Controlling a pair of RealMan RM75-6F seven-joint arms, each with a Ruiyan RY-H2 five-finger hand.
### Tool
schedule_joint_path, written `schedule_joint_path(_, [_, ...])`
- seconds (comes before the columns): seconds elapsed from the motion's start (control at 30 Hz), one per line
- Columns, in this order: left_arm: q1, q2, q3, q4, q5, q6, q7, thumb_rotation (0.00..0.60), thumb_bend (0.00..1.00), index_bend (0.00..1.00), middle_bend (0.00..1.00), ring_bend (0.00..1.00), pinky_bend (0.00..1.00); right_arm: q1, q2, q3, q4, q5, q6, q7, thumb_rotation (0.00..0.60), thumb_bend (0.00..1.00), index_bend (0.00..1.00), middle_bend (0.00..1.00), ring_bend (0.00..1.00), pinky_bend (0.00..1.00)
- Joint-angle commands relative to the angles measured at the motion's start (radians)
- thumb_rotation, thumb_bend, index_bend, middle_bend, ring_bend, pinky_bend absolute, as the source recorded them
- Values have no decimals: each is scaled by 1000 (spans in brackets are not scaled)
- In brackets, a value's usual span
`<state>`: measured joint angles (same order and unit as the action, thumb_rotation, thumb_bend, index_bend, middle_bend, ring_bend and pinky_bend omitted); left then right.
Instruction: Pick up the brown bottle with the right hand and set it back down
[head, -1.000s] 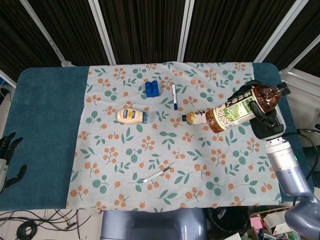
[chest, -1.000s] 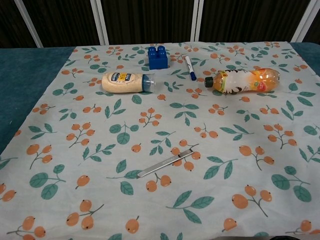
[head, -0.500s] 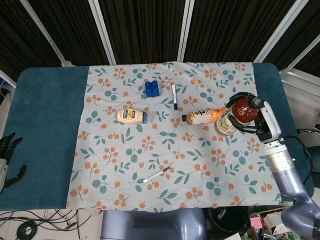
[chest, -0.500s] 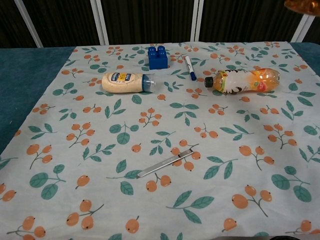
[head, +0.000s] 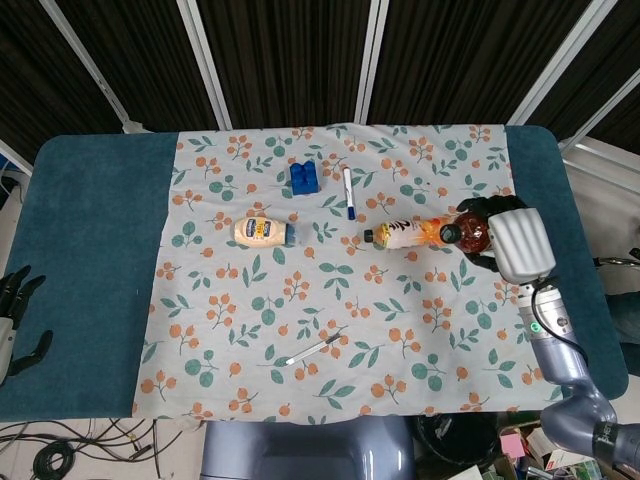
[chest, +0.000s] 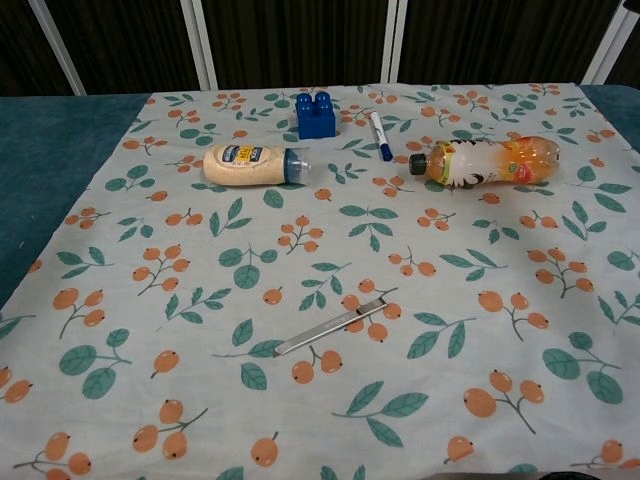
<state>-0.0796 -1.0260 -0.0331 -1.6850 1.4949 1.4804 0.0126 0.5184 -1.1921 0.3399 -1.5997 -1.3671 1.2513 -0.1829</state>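
Note:
The brown bottle (head: 470, 231) shows end-on in the head view, mostly a dark round shape. My right hand (head: 508, 243) grips it at the cloth's right side, with the hand's white back toward the camera. I cannot tell how high it is above the table; the chest view shows neither the hand nor this bottle. Just left of it an orange drink bottle (head: 403, 235) (chest: 485, 162) lies on its side, cap pointing left. My left hand (head: 15, 312) hangs off the table's left front corner, fingers apart and holding nothing.
On the floral cloth (head: 330, 330) lie a mayonnaise bottle (head: 262, 232) (chest: 252, 164), a blue brick (head: 304, 178) (chest: 314, 113), a marker pen (head: 348, 193) (chest: 380, 136) and a thin metal tool (head: 312, 351) (chest: 335, 325). Teal table cover (head: 90, 260) flanks the cloth.
My right hand has turned with the brown bottle: a second ago the bottle lay slantwise showing its label, now it points end-on and looks smaller. Nothing else moved.

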Motion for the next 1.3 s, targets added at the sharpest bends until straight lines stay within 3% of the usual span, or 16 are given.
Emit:
schedule_joint_path(0.03, [0, 0, 0, 0, -1, -1, 1, 600, 394, 119, 5, 11, 146, 13, -14, 15, -98, 35, 19, 184, 600, 463, 564, 577, 682, 826])
schedule_joint_path(0.2, [0, 1, 0, -1, -1, 0, 0, 600, 394, 119, 5, 12, 146, 5, 23, 36, -199, 35, -9, 385, 600, 464, 632, 579, 686, 827])
schedule_joint_path(0.37, [0, 2, 1, -1, 0, -1, 0, 600, 394, 119, 5, 12, 146, -6, 74, 65, -325, 29, -57, 700, 600, 464, 683, 580, 686, 825])
schedule_joint_path(0.47, [0, 2, 1, -1, 0, 0, -1, 600, 394, 119, 5, 11, 146, -15, 127, 81, -397, -4, -107, 959, 600, 464, 691, 579, 687, 825])
schedule_joint_path(0.57, [0, 2, 1, -1, 0, -1, 0, 600, 394, 119, 5, 11, 146, -24, 189, 91, -444, -80, -155, 1301, 600, 464, 695, 579, 686, 824])
schedule_joint_path(0.6, [1, 2, 2, 0, 1, -1, 0, 600, 394, 119, 5, 12, 146, -27, 213, 92, -445, -128, -162, 1470, 600, 465, 695, 579, 686, 824])
schedule_joint_path(0.7, [1, 3, 2, -1, 1, -2, 0, 600, 394, 119, 5, 11, 147, -31, 249, 77, -393, -253, -136, 1825, 600, 465, 695, 580, 688, 824])
schedule_joint_path(0.8, [0, 3, 2, -1, 0, -2, 1, 600, 394, 119, 5, 12, 147, -22, 265, 47, -304, -332, -107, 2000, 600, 465, 695, 580, 689, 824])
schedule_joint_path(0.9, [0, 3, 2, -1, -1, -3, 3, 600, 394, 119, 5, 12, 147, -10, 270, 19, -234, -354, -116, 1953, 600, 465, 695, 580, 690, 824])
schedule_joint_path(1.03, [0, 3, 2, -1, -3, -6, 6, 600, 394, 119, 5, 12, 147, -4, 265, -1, -205, -315, -153, 1742, 600, 465, 695, 580, 690, 824])
schedule_joint_path(1.17, [-1, 3, 2, -2, -5, -7, 9, 600, 394, 119, 5, 12, 146, -8, 242, -9, -175, -226, -188, 1373, 600, 465, 699, 580, 690, 825])
schedule_joint_path(1.3, [-1, 3, 2, -2, -6, -10, 13, 600, 394, 119, 5, 12, 147, -16, 177, -25, -132, -116, -187, 795, 600, 464, 705, 579, 690, 825])
